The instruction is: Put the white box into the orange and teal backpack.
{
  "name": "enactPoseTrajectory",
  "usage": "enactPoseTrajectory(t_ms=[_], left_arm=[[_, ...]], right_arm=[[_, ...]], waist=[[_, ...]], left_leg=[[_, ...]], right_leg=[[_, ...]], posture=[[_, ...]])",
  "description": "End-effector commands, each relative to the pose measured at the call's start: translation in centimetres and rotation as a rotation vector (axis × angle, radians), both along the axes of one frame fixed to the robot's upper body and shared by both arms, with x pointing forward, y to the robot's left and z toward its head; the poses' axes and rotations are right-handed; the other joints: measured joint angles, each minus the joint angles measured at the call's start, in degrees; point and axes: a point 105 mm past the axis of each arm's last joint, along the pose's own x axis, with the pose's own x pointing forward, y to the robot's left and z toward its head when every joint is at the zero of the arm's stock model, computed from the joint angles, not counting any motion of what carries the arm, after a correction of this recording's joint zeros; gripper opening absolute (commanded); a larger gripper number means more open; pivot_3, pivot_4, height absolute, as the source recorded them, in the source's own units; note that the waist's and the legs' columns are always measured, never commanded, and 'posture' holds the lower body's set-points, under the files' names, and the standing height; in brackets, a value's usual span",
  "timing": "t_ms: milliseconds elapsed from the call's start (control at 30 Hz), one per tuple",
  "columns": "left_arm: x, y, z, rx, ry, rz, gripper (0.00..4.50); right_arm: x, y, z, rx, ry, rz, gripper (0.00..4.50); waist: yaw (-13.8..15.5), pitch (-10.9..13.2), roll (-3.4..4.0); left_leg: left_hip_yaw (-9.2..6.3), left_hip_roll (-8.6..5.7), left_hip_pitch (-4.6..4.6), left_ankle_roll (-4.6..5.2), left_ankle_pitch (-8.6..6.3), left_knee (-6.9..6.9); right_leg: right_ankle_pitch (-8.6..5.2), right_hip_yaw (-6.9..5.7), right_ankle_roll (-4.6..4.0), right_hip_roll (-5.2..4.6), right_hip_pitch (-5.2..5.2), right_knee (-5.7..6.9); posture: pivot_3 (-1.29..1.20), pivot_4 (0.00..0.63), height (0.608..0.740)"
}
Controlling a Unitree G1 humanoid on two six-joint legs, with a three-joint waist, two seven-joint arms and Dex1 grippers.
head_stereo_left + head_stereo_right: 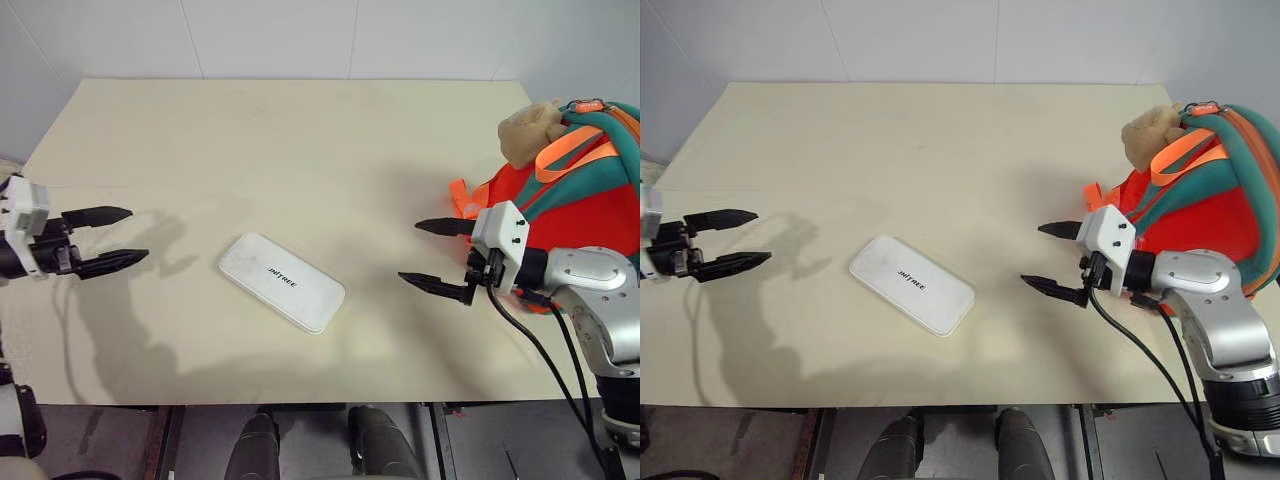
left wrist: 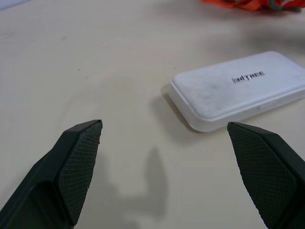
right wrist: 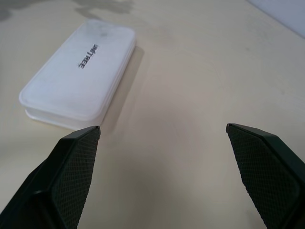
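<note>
White box point(image 1: 282, 282) lies flat mid-worktop point(image 1: 300, 130), backpack point(image 1: 590, 195) at its 3 o'clock; my left tool point(image 1: 104, 240) and right tool point(image 1: 437, 256) flank it, both jaws apart and empty; risk: slim box skids when pinched

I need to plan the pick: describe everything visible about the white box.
The white box is flat and slim, rectangular with rounded corners, and looks like matte plastic with a seam running around its side. Small dark UNITREE lettering sits mid-top. It is closed and lies flat on the beige table, turned diagonally, between the left gripper and right gripper. Only the table touches it; both open grippers stand clear.
</note>
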Motion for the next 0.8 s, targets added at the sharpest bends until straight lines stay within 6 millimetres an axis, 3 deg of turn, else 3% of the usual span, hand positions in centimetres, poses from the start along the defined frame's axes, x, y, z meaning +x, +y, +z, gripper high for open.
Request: enactPoseTrajectory(t_ms=[33,67,200,400,567,800], left_arm=[[0.6,-0.3,1.2,0.023,-0.058,0.022,4.5],[0.7,-0.6,1.2,0.015,-0.048,0.013,4.5],[1.5,-1.3,0.9,-0.035,-0.025,0.024,3.66],[1.9,-2.1,-0.6,-0.02,0.025,-0.005,1.8],[3.8,-3.2,-0.8,-0.056,0.002,0.015,0.19],[4.7,-5.4,-2.2,-0.085,0.052,-0.064,0.07]], right_arm=[[-0.6,1.3,0.7,0.015,-0.033,0.03,4.47],[-0.7,1.5,0.4,0.014,-0.017,0.034,4.47],[-0.9,2.2,0.4,0.04,-0.024,0.041,3.63],[-1.0,2.3,-1.2,0.005,-0.006,0.001,1.6],[-1.4,2.8,-2.8,-0.031,0.022,-0.044,0.0],[-2.3,4.2,-4.7,-0.064,0.07,-0.031,0.0]], waist=[[-0.13,-0.01,-0.01],[-0.11,-0.01,-0.01],[0.07,-0.01,-0.02],[0.2,-0.02,-0.02],[0.68,-0.02,-0.03],[1.08,-0.03,-0.05]], left_leg=[[0.0,0.0,0.0,0.0,0.0,-0.01],[0.0,0.0,0.0,0.0,0.0,-0.01],[0.0,0.0,0.0,0.0,0.0,0.01],[-0.01,0.0,0.0,0.0,0.0,0.05],[-0.01,0.0,0.0,0.0,0.0,0.15],[0.0,-0.01,-0.03,0.03,-0.02,0.37]], right_leg=[[0.0,0.0,0.0,0.0,-0.01,0.0],[0.0,0.0,0.0,0.0,-0.01,0.0],[0.01,0.0,0.02,0.0,0.01,0.01],[0.01,0.0,0.02,0.01,0.01,0.04],[0.02,0.0,0.03,0.02,0.02,0.07],[0.08,0.0,0.08,0.03,0.07,0.08]], posture=[[0.0,0.15,0.74],[0.0,0.15,0.74],[0.0,0.15,0.74],[0.0,0.15,0.74],[0.0,0.15,0.74],[0.0,0.15,0.74]])
